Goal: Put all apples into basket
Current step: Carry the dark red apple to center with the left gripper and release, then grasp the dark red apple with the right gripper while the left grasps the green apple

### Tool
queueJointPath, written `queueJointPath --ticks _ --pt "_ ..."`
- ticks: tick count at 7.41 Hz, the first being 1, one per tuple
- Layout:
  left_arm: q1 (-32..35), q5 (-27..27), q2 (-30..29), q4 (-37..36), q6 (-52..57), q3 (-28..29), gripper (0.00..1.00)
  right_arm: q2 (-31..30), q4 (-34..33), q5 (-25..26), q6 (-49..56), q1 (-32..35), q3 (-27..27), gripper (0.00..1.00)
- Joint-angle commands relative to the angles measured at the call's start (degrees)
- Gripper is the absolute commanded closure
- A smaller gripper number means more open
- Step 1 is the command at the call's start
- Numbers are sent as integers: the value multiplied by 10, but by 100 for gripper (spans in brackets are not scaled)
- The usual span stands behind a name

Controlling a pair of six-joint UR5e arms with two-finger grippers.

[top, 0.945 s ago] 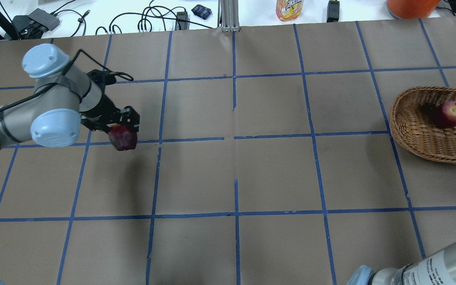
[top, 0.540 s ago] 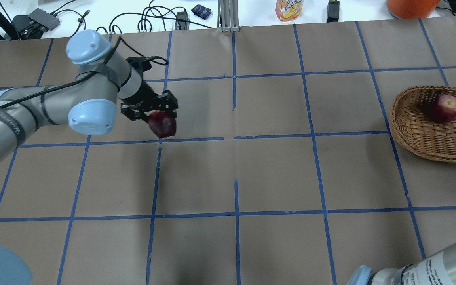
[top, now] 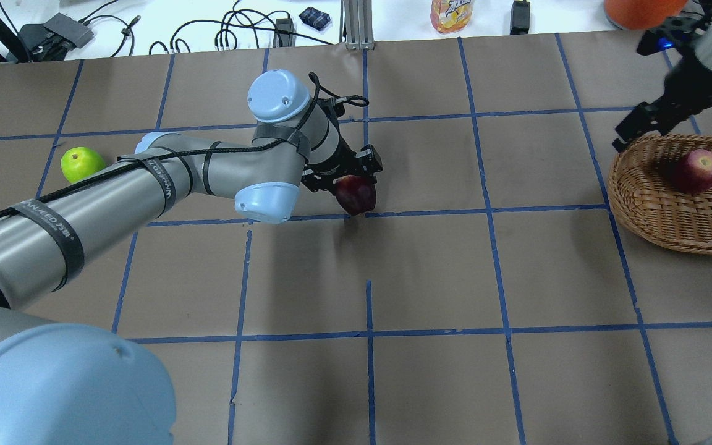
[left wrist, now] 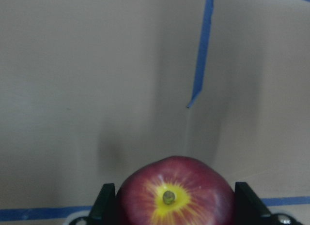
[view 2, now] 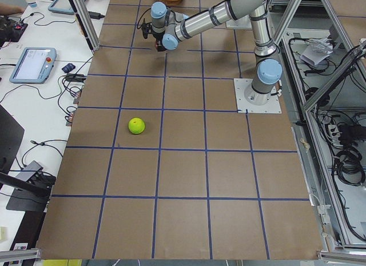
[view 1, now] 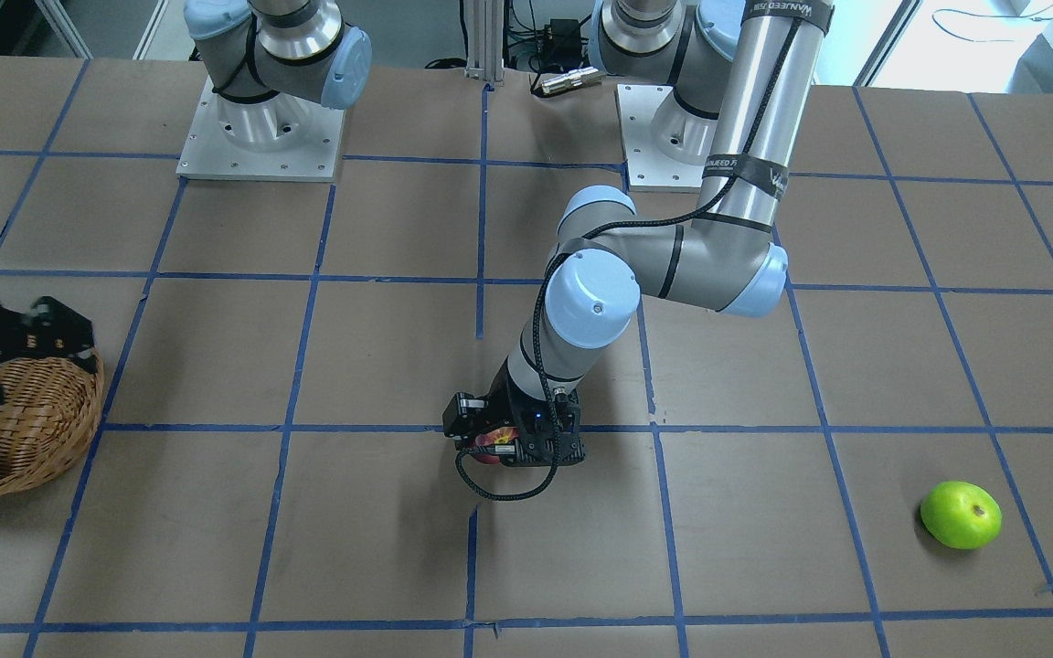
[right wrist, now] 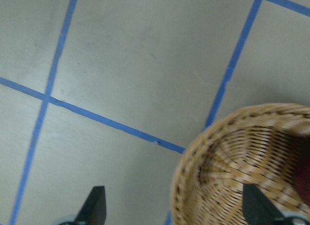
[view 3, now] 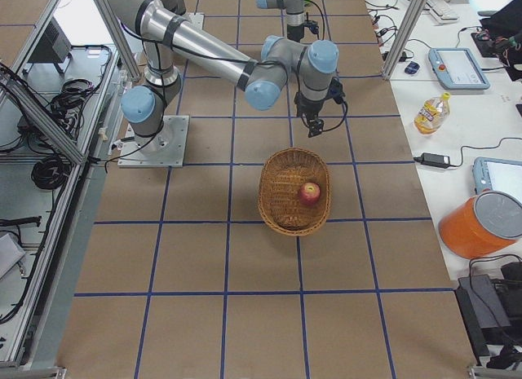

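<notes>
Gripping the dark purplish-red round apple, the left tool risks dropping it short of the oval woven-wicker basket if its pinch slips.

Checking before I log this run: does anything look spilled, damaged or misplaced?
Nothing stands out: red apple in the upright basket, dark apple held by the left gripper, green apple whole on the table.

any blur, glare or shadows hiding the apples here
Left wrist view: the dark apple is fairly sharp but cropped at the bottom, a soft shadow behind it. Right wrist view: slightly soft, basket in one corner. Front-facing view: the left end effector hides most of that apple; the green apple is crisp. Overhead view: the bench at the top is blown out white.
</notes>
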State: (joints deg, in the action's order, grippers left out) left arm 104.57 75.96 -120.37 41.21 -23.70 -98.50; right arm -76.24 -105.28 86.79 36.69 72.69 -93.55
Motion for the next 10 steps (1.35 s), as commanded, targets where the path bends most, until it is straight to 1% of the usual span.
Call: queueJointPath --ticks 1,2,3,5,6,7,8,9,10 --pt "-13 34 11 -6 12 -5 0 18 -8 7 -202 144 0 0" --pt "-50 31 29 6 24 2 0 24 -14 -5 -262 175 2 0" --pt "-92 31 59 38 70 2 0 41 -48 -7 -323 197 4 0" --pt "-191 34 110 125 221 2 0 84 -132 -7 -463 285 16 0" --pt "-261 35 118 152 329 4 0 112 -144 -6 -541 328 36 0" --pt "-347 40 113 169 432 8 0 142 -146 -5 -596 360 64 0" --pt "-417 58 87 171 501 33 0 171 -150 1 -611 377 91 0" --pt "-435 71 64 178 550 66 0 187 -157 6 -613 383 99 0" --pt "-437 133 18 171 598 96 0 191 -159 16 -610 383 95 0"
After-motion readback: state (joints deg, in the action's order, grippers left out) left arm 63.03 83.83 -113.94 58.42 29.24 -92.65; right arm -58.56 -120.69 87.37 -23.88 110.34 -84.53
